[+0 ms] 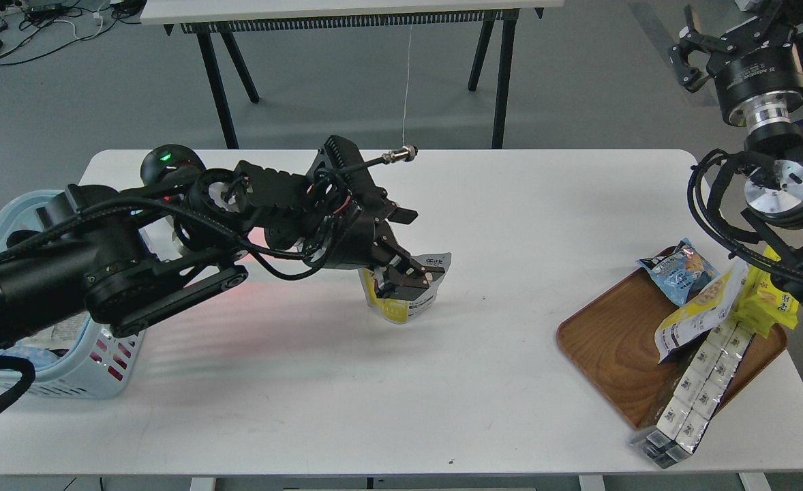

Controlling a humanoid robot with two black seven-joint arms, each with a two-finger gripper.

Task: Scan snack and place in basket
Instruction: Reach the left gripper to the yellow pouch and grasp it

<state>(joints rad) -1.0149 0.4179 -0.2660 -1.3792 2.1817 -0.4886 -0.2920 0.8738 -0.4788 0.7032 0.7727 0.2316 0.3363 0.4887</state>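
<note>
Head view: the left claw clenches the snack at mid-surface, the pouch apparently just touching the white surface. Partly hidden behind the left arm, the basket sits at the surface's left edge. The right claw, raised well above the wooden tray of packets, appears spread open.

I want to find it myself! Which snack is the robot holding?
Look at the middle of the white table, where the left gripper pinches a small pouch. That snack is yellow below and white on top, alone, far from the packets on the wooden tray.
</note>
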